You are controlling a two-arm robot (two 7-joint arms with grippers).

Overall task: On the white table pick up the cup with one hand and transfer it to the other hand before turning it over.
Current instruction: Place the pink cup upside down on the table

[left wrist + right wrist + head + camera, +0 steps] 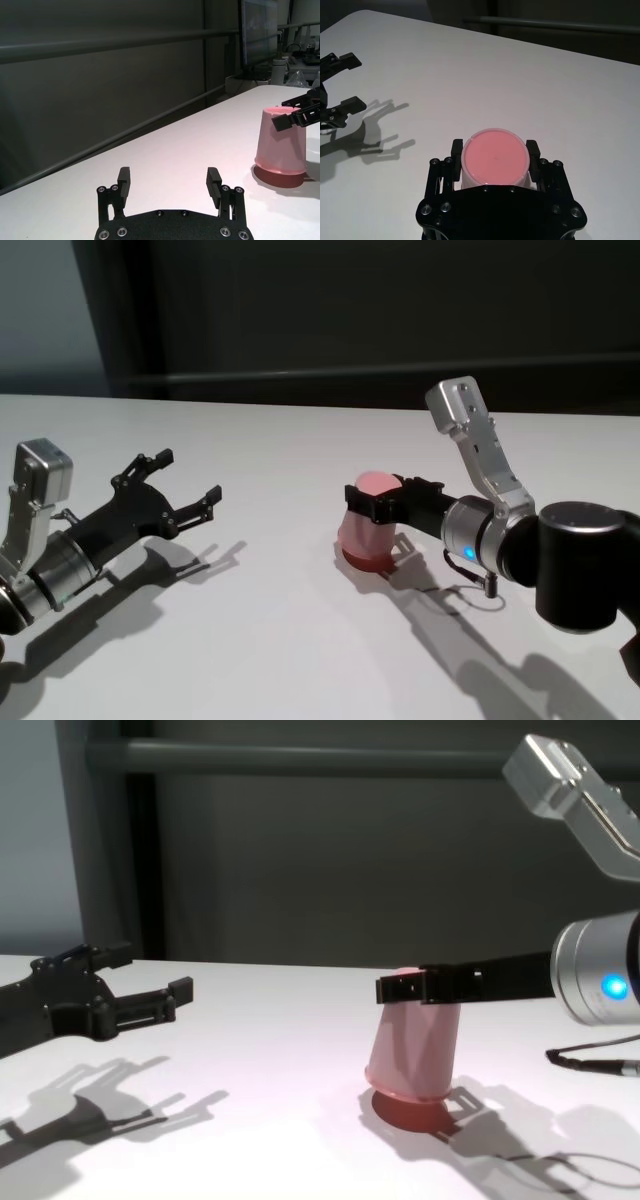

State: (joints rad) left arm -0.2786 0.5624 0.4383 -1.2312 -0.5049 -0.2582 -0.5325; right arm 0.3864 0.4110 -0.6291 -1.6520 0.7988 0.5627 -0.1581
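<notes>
Nearest the head camera, at about eight o'clock in its view, the left claw (pixel 178 492) hovers low over the white table (pixel 280 640) with its fingers spread wide and nothing between them. Its tips point toward three o'clock, at the cup (pixel 371 520), which stands well apart from it.

At about four o'clock the right claw (pixel 380 498) reaches in from the robot's right side and is clamped on the cup just below its flat base. The cup is upside down: the narrow base faces up and the wide rim is down. In the chest view the rim seems to sit on or barely above its shadow on the table, with the cup leaning slightly, so it is judged to be coming down and about to touch the table. The right wrist view shows one finger (pixel 456 150) pressed against each side of the pink wall.

The step in hand appears to be setting the turned-over cup down. Next, the right arm would need to lower the cup onto the table and let go. The right fingers should open once the rim rests on the table, with no need for the open left claw.
</notes>
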